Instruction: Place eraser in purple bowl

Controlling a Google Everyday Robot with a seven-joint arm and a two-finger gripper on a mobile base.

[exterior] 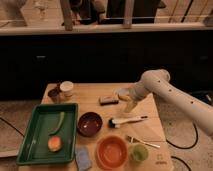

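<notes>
- Currently the eraser [108, 100] lies flat on the tabletop [150, 127], back centre. It is not in the purple bowl [90, 124].
- The tool [128, 103] hangs well above the tabletop, just beside the eraser's right end. Its jaws are spread wide with nothing between them. Whether it touches the eraser, I cannot tell.
- Judgement: the arm reaches in from the right with the wrist angled down and left, probably so the tool meets the eraser end-on. The grasp is not yet made.
- The purple bowl sits near the eraser, in front of it and slightly left. Its inside is glossy and dark and looks empty. Judgement: a short carry once the eraser is lifted.
- The brush [125, 121] lies just right of the purple bowl, black head toward it, handle pointing right. Judgement: it lies close to the likely carry path, so the lift needs clearance.
- The orange bowl [111, 151] is at the front and looks empty. It is the wrong target.
- The tray [37, 132], at left, holds a long green item [57, 122] and a small orange item [54, 144]. What they are, I cannot tell.
- The sponge [83, 158] lies between the tray and the orange bowl. The green cup [139, 152] stands just right of the orange bowl, contents not visible.
- A pale cup [66, 89] and a dark cup [55, 95] stand at the back-left corner, close together, contents hidden.
</notes>
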